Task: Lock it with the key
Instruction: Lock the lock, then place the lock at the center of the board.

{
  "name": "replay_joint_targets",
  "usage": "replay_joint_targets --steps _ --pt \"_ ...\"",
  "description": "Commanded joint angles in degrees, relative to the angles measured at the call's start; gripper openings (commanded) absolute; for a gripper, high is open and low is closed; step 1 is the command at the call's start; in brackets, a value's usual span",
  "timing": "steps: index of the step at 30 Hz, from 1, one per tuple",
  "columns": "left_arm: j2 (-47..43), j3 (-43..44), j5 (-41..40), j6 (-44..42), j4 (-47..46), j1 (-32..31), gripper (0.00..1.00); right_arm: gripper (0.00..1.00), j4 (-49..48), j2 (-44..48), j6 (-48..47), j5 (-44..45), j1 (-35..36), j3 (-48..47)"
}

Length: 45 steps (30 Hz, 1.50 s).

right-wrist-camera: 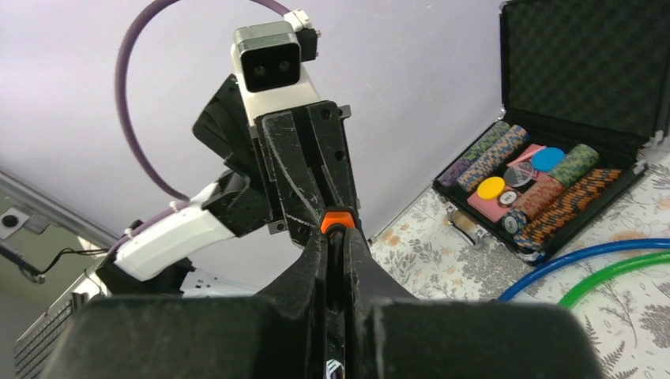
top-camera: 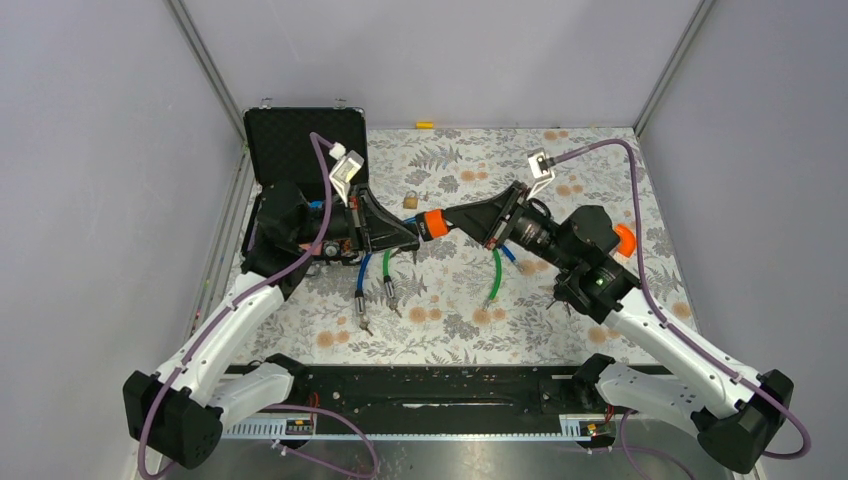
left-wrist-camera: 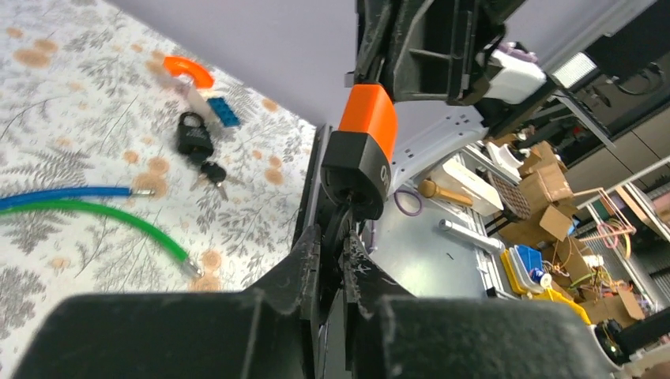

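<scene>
Tabletop (top-camera: 590,160) covered with a grey floral cloth, boxed in by plain grey walls (top-camera: 450,50) on three sides with metal frame posts (top-camera: 205,60) at the corners. The left wrist view looks past the table edge to room clutter, cardboard boxes (left-wrist-camera: 545,197) and bins. Both arms meet over the middle of the tabletop. Right gripper (top-camera: 447,222) is clamped on the orange and black padlock (top-camera: 432,224), held up in the air, off the cloth. Left gripper (left-wrist-camera: 341,237) comes in from the opposite side, its jaws pinched together on a thin dark piece at the padlock's underside, the key (left-wrist-camera: 342,225) as far as can be told; it is mostly hidden by the fingers. Open black case (top-camera: 300,135) at the far left corner, rows of poker chips (right-wrist-camera: 545,189) inside, the left arm crossing in front of it. Small brass padlock (top-camera: 410,200) on the cloth just behind the grippers. Blue cable (top-camera: 360,272) and green cable (top-camera: 495,277) lie under and near the arms. Black padlock (left-wrist-camera: 192,133) with keys (left-wrist-camera: 212,172) lies near a blue block (left-wrist-camera: 223,112) and an orange ring (left-wrist-camera: 190,69). Small yellow piece (top-camera: 425,125) at the far edge.
</scene>
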<state>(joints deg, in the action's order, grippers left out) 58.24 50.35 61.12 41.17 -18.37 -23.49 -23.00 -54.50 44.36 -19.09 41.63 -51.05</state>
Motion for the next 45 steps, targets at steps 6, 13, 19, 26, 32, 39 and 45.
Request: replay_joint_targets --steps 6,13,19,26,32,39,45 --pt "-1.7 4.7 -5.8 -12.3 25.2 5.4 0.00 0.00 1.0 5.5 -4.3 5.9 -0.4 -2.8" --pt "-5.8 0.3 -2.6 -6.8 19.0 8.8 0.00 0.00 -1.8 6.8 -1.9 8.8 -1.3 -0.2" --pt "-5.7 2.3 -11.6 -9.8 33.6 9.2 0.00 0.00 0.2 3.2 -1.3 5.6 -1.3 -0.8" --pt "-6.8 -7.9 -33.5 -2.9 41.6 5.2 0.00 0.00 7.5 -3.1 -3.4 0.2 -1.3 4.2" --pt "-3.9 -16.8 -43.8 3.1 34.0 -7.7 0.00 0.00 15.3 -8.7 -10.9 -4.1 -1.2 9.9" --pt "7.8 -22.8 -51.6 11.6 16.7 -16.3 0.00 0.00 11.1 -16.6 -11.2 -5.7 -0.4 17.9" --pt "18.7 -20.8 -53.6 16.3 9.5 -21.2 0.00 0.00 0.8 -24.5 -6.4 -4.8 1.8 21.7"
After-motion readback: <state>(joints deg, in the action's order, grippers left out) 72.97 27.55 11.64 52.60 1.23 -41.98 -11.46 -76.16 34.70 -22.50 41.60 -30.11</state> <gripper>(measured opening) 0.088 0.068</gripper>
